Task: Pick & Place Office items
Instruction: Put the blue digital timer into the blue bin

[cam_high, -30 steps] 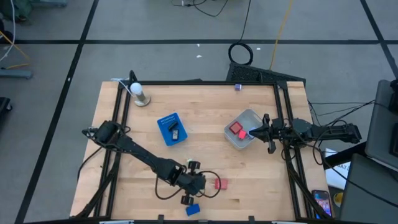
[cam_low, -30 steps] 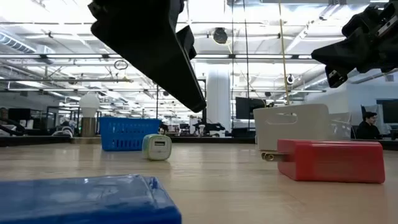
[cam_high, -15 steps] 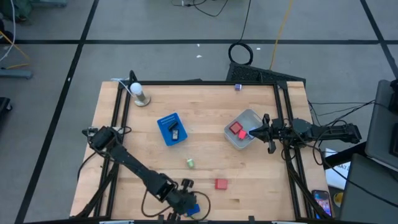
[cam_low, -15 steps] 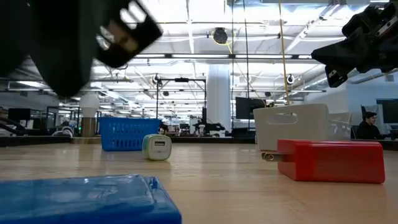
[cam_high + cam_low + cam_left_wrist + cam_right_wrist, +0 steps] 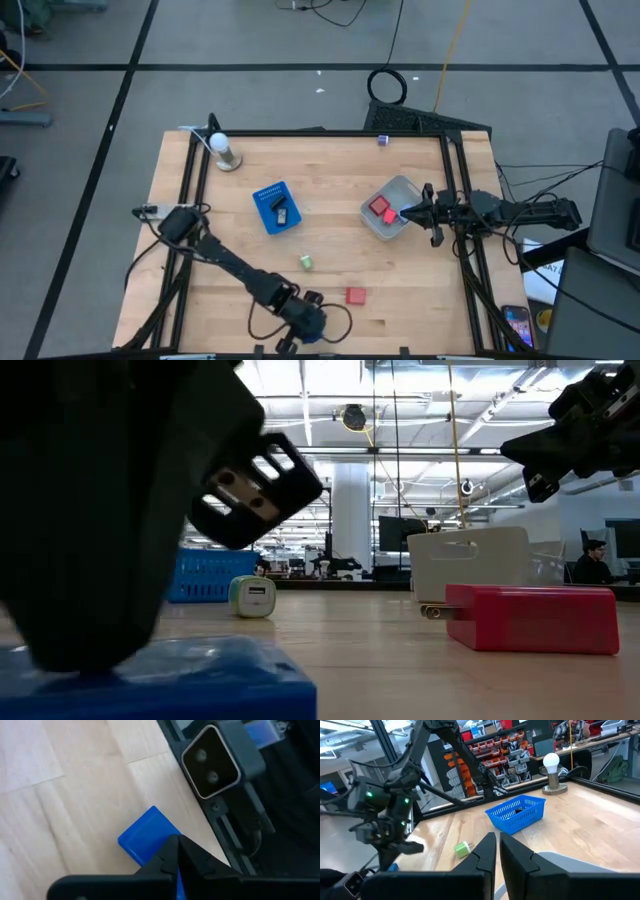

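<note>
A blue block [image 5: 142, 837] lies flat at the table's near edge; it also shows in the low view [image 5: 200, 685]. My left gripper [image 5: 177, 842] is shut and stands on it; in the high view the gripper [image 5: 303, 320] covers it. A red block [image 5: 355, 296] and a green bit [image 5: 306, 262] lie on the wood. A dark flat piece lies in the blue tray [image 5: 275, 207]. Another red block [image 5: 380, 207] lies in the clear tub [image 5: 392, 190]. My right gripper [image 5: 405, 213] is shut over the tub's right rim. My left gripper comes down from above with its shut fingertips [image 5: 172, 847] on the blue block's top face [image 5: 160, 832], toward one end. In the low view the dark gripper meets the block's top [image 5: 95, 660]. The block lies flat on the table.
A lamp bulb on a stand [image 5: 222, 148] is at the far left. A grey camera box [image 5: 217, 762] sits on the black frame rail just beyond the blue block. Bare wood lies between the tray, the tub and the near edge.
My left gripper has gone from beside the red block toward the table's near edge and down onto the blue block, uncovering the green bit. The blue block has shifted a little along the table in the low view.
</note>
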You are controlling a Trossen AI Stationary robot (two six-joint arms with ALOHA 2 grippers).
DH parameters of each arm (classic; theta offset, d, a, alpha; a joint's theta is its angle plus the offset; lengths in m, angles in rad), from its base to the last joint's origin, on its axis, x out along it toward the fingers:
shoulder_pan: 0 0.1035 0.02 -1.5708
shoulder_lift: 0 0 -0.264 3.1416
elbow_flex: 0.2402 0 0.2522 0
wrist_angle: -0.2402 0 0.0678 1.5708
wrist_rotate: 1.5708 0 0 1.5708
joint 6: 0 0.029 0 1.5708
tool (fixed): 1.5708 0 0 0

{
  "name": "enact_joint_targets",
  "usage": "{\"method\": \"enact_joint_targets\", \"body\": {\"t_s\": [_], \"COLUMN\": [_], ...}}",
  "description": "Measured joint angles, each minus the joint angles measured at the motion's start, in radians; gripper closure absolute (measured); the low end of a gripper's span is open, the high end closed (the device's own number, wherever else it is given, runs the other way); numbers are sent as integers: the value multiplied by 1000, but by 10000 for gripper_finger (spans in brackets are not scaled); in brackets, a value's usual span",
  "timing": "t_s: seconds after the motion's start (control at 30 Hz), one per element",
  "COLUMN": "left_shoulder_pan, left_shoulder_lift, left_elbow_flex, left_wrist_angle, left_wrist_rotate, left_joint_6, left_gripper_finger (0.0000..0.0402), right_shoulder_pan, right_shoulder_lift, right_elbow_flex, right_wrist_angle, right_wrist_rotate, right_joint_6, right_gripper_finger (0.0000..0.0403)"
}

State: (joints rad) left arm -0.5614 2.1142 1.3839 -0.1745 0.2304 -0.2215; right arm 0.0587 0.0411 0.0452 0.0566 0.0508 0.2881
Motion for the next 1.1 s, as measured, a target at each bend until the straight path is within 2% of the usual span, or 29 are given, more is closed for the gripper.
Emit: {"method": "enact_joint_targets", "body": {"t_s": [0.23,0.53,0.77,0.9,1.1], "left_shoulder_pan": [37,63,92,92,87], "left_shoulder_lift": [-4,-56,-100,-119,-161], "left_elbow_flex": [6,2,-4,-6,-6], "left_wrist_angle": [-172,-403,-447,-437,-424], "left_wrist_rotate": [-53,-211,-246,-240,-235], "left_joint_6": [-25,-24,-50,-63,-198], "left_gripper_finger": [393,394,399,383,358], "right_shoulder_pan": [0,0,0,0,0], "right_shoulder_lift": [6,6,6,6,6], "right_elbow_flex": [0,0,0,0,0], "right_wrist_angle": [0,0,-1,-1,-1], "right_wrist_rotate": [0,0,0,0,0], "right_joint_6": [18,26,26,26,26], "right_gripper_finger": [387,387,387,387,387]}}
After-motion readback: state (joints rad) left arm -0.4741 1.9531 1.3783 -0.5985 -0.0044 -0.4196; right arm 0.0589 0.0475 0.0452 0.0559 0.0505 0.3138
